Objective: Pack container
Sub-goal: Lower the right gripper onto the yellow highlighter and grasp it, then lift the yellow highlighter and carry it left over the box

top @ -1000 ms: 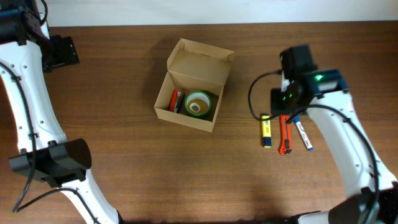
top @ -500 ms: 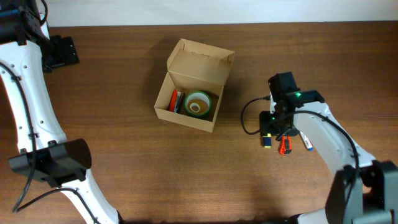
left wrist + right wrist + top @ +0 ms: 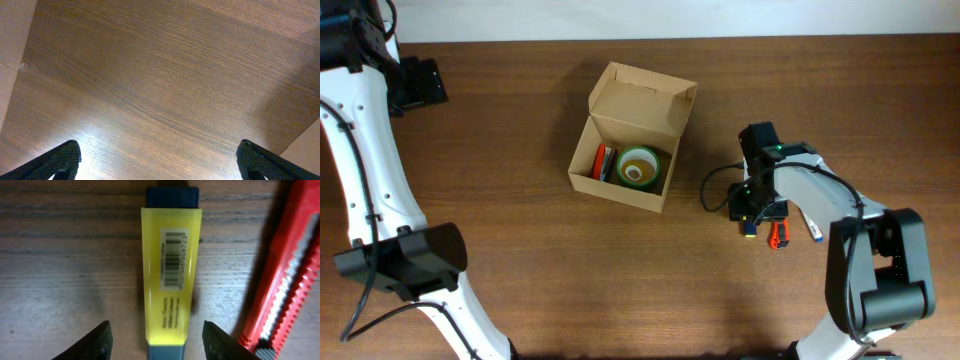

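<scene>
The container (image 3: 642, 105), a tan cardboard box, stands open at the table's middle with its lid flap tilted back. Inside it lie a green tape roll (image 3: 639, 166) and a red item (image 3: 604, 162). My right gripper (image 3: 752, 200) hangs low over a yellow highlighter (image 3: 170, 270) with blue ends. That gripper (image 3: 160, 341) is open, one finger on each side of the highlighter with a gap to both. Far off at the back left, my left gripper (image 3: 415, 82) (image 3: 161, 162) is wide open over bare wood.
A red utility knife (image 3: 285, 295) (image 3: 778, 233) lies just right of the highlighter, close to my right finger. A blue and white pen (image 3: 810, 220) lies further right. The table's pale back edge (image 3: 720, 20) runs along the top.
My right arm has swung left and down from above the pens onto the yellow highlighter. Its jaws have spread a little wider. The left arm and the box have not moved.
</scene>
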